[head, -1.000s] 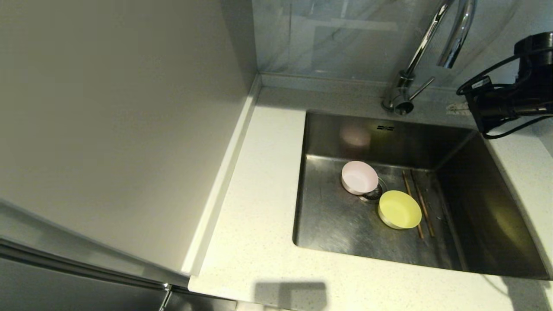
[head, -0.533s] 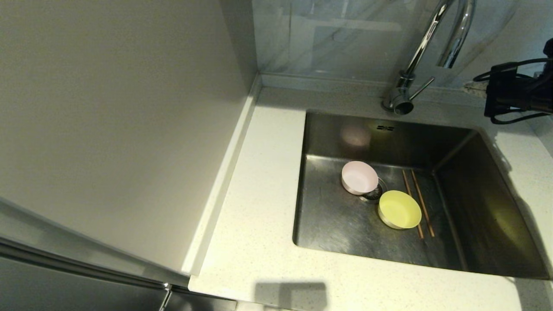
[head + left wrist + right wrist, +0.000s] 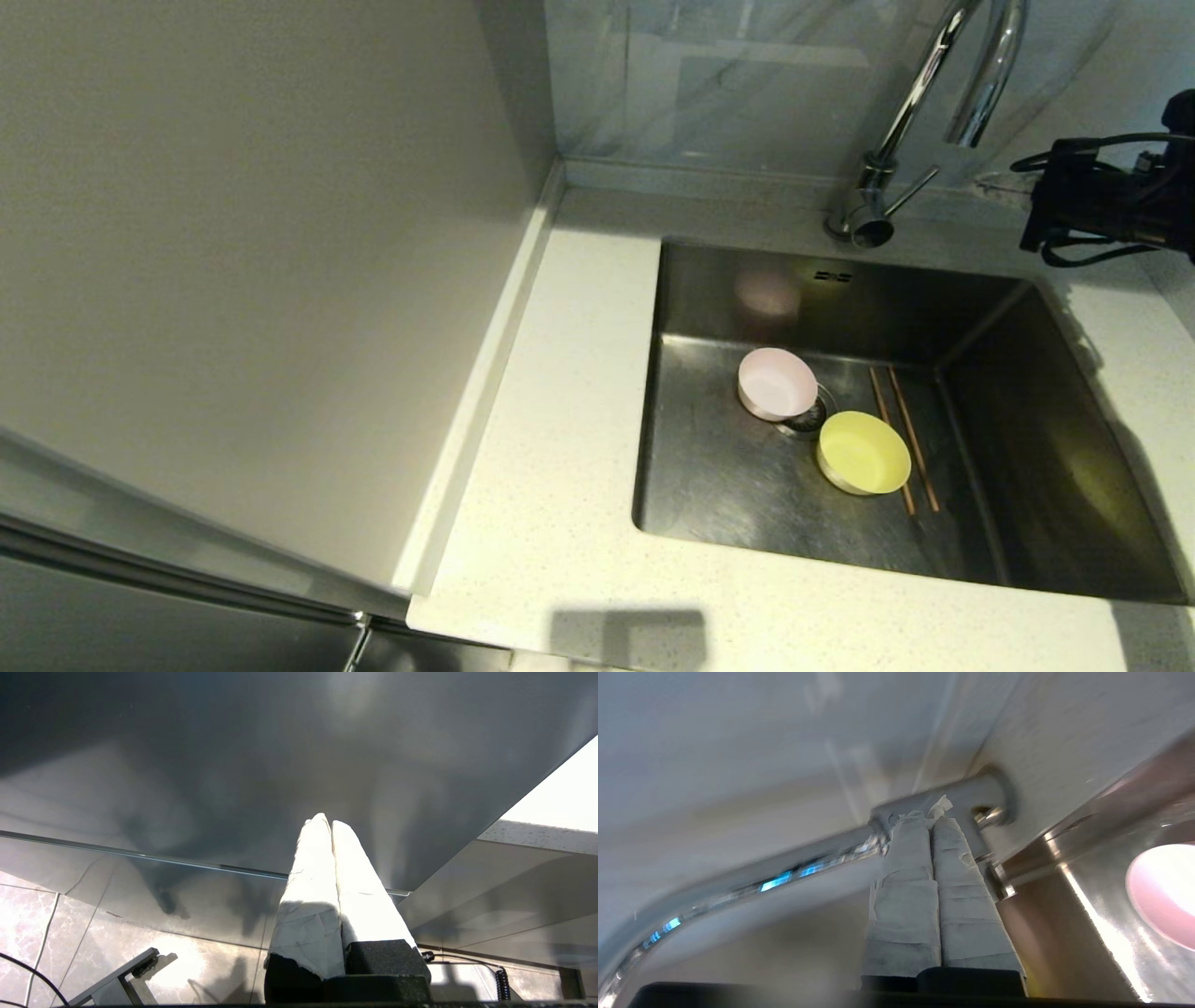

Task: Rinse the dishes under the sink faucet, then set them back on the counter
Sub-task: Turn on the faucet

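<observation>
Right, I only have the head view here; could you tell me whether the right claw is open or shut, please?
Observer: Shut. The right wrist view shows the right claw with its fingers pressed together, holding nothing.
Operator: Thank you. What is it aimed at?
Observer: The base of the sink faucet; I cannot tell whether it touches.
Operator: And the left arm, which I cannot see?
Observer: The left claw is shut and empty, parked low by a dark cabinet front above a tiled floor.
</observation>
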`<state>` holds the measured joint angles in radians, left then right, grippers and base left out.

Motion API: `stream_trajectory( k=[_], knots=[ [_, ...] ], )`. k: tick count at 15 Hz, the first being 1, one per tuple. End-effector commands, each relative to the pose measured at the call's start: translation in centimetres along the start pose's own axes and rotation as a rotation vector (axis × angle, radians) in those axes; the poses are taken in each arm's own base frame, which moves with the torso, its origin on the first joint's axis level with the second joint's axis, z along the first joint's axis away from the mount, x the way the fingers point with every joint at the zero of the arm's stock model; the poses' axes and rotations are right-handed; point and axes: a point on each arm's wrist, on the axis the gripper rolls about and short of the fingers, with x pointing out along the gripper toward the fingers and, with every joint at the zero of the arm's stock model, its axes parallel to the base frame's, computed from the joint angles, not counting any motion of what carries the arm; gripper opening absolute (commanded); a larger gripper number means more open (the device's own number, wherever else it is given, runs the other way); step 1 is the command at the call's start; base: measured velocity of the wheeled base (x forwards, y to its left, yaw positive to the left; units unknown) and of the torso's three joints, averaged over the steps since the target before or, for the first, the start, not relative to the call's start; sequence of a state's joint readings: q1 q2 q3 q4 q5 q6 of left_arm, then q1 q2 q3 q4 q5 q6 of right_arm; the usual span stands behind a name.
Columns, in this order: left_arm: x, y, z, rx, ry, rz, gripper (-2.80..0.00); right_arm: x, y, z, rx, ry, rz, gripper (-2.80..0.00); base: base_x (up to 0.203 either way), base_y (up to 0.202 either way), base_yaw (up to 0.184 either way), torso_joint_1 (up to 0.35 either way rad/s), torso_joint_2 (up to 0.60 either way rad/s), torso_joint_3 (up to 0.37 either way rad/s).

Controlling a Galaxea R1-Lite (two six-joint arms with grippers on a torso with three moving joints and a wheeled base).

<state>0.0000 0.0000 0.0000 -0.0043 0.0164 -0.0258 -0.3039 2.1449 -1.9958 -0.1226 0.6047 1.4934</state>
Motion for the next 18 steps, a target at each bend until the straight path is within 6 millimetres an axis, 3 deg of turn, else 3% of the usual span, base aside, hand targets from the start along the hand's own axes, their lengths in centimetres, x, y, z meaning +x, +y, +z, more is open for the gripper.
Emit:
stream_trajectory(
  k=[1,5,18],
  knots=[
    [0.0,0.0,0.0,0.000,-0.003,0.000,-2.80,0.6,0.1,-0.4,-0.016,0.042,0.040,-2.80,0.000,0.000,0.000,0.000,0.00,0.000],
    [0.0,0.0,0.0,0.000,-0.003,0.000,-2.80,1.6,1.4,-1.5,0.010,0.088,0.176,-2.80,0.000,0.000,0.000,0.000,0.00,0.000],
    [0.0,0.0,0.0,0.000,-0.003,0.000,-2.80,3.3,-0.1,-2.8,0.036,0.205,0.146,-2.80,0.000,0.000,0.000,0.000,0.00,0.000]
  ],
)
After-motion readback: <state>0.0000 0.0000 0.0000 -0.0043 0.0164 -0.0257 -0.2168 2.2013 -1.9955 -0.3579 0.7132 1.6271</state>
